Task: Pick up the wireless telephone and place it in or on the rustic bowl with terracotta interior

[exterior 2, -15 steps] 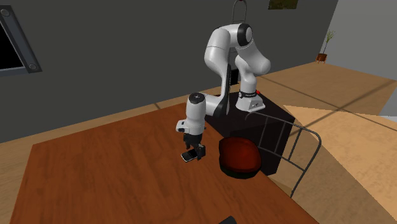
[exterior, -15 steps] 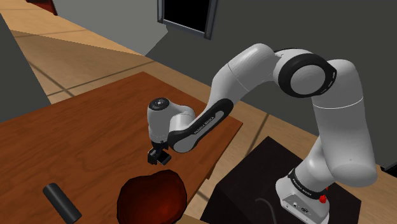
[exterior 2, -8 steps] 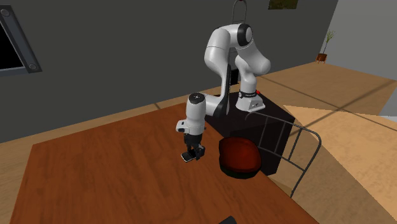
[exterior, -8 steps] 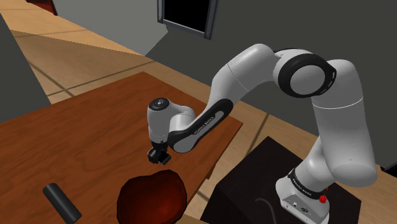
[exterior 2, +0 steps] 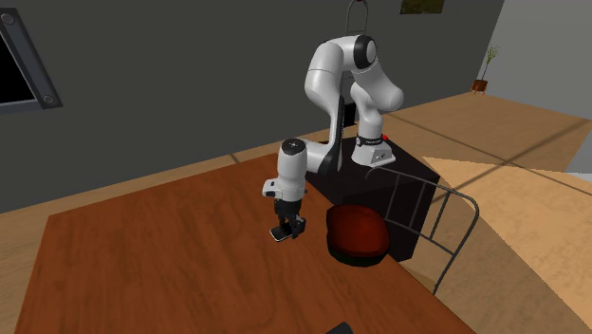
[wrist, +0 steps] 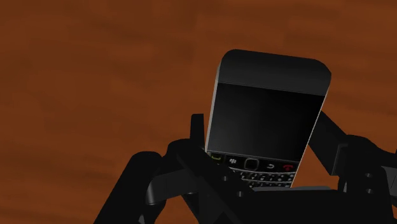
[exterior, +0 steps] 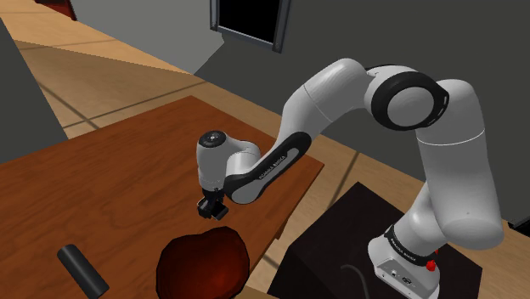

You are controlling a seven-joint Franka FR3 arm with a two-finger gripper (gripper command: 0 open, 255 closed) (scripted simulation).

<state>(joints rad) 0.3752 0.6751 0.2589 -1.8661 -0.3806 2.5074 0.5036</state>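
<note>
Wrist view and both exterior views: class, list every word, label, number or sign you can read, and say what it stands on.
Nothing can be quoted; no text reads clearly.
forearm: white lettering along the dark link, too small to read.
arm base: a dark band with pale lettering, too small to read.
phone: a green sign and a red sign on the keys below the screen; the other key characters are blurred.

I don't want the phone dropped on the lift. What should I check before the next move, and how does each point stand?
1. Both fingers clasp the black keypad phone by its long edges: ok.
2. Phone clear of the wooden table: not ok, it seems to rest on it.
3. The dark red bowl upright and empty: ok.
4. Way from gripper to bowl free: ok.
5. Stray black cylinder apart from bowl: ok.
</note>
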